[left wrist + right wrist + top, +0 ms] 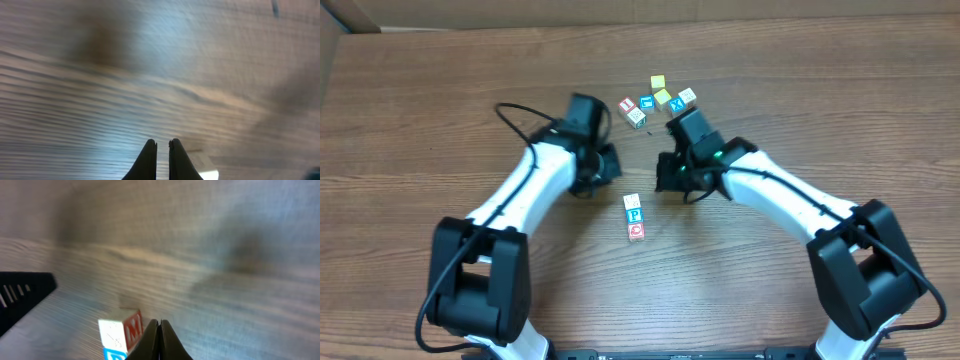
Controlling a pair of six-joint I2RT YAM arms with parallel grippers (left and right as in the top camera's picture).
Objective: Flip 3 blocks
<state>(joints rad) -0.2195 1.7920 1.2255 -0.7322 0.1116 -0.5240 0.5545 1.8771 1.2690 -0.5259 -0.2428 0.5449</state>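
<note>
Here, the overhead view is showing a wooden worktop (420,120) with the three task blocks lying in a short touching column at the centre: a pale block (631,201) uppermost, a blue P block (633,216) in the middle, a red block (636,231) lowest. The left end effector (608,165) is hanging to their upper left, the right end effector (670,175) to their upper right. A cluster of other blocks (658,98) is sitting near the top centre.

The left wrist view is showing its fingers (148,160) pressed together over blurred wood, holding nothing.

The right wrist view is showing its fingers (167,342) together too, empty, just beside the pale block, which is displaying a red-lettered side.
</note>
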